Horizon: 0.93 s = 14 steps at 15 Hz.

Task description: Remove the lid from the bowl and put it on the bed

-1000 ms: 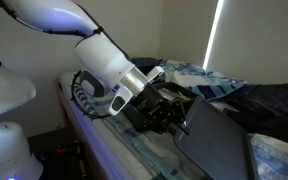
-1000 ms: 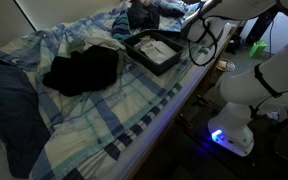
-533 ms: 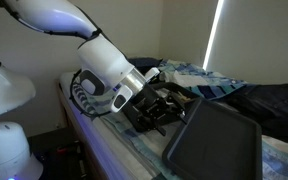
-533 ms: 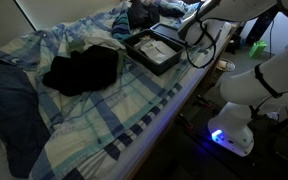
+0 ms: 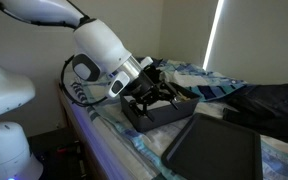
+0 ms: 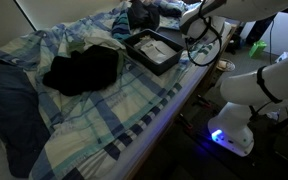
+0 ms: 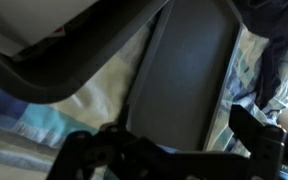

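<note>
The lid [image 5: 215,150], a flat dark rectangular panel with a raised rim, lies on the plaid bed cover in front of the bowl [image 5: 162,112], a black rectangular container. My gripper [image 5: 154,92] hangs open just above the bowl, apart from the lid and holding nothing. In the wrist view the lid [image 7: 180,70] fills the middle, flat on the blanket, with the bowl's rim [image 7: 79,55] at upper left. My gripper [image 7: 174,152] shows as dark fingers spread wide along the bottom edge. From across the bed, the bowl reads as an open dark container [image 6: 152,52].
A heap of black clothing [image 6: 82,68] lies on the plaid blanket [image 6: 104,120] mid-bed. Dark fabric [image 5: 269,100] is piled behind the lid. The bed edge [image 5: 89,130] runs beside the robot base [image 5: 4,130], and cables hang off the arm [image 6: 206,45].
The gripper has opened and let go of the lid, which went from tilted up to lying flat on the bed. The gripper has drawn back and up over the bowl.
</note>
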Tool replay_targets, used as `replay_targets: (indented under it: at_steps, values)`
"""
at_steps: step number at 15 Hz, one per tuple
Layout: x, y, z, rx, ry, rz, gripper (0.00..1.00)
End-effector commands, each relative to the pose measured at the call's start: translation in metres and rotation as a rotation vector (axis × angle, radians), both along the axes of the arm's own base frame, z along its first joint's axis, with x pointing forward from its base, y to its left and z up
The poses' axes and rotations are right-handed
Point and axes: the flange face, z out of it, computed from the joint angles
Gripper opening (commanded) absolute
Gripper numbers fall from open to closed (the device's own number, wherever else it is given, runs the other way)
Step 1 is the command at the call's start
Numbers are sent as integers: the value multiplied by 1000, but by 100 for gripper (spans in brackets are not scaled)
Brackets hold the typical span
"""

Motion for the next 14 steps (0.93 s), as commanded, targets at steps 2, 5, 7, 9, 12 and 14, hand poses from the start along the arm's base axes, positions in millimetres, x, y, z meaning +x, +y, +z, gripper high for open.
replay_targets:
  at_steps: [2,5,7,9,12,14]
  values:
    - [-11,20,35,33,-5,47,100]
    - [-13,29,49,48,1,94,100]
    - [-14,34,60,48,13,137,100]
    - [-14,42,68,59,14,219,100]
    - [-8,38,64,52,7,210,100]
    - [-9,39,65,54,5,215,100]
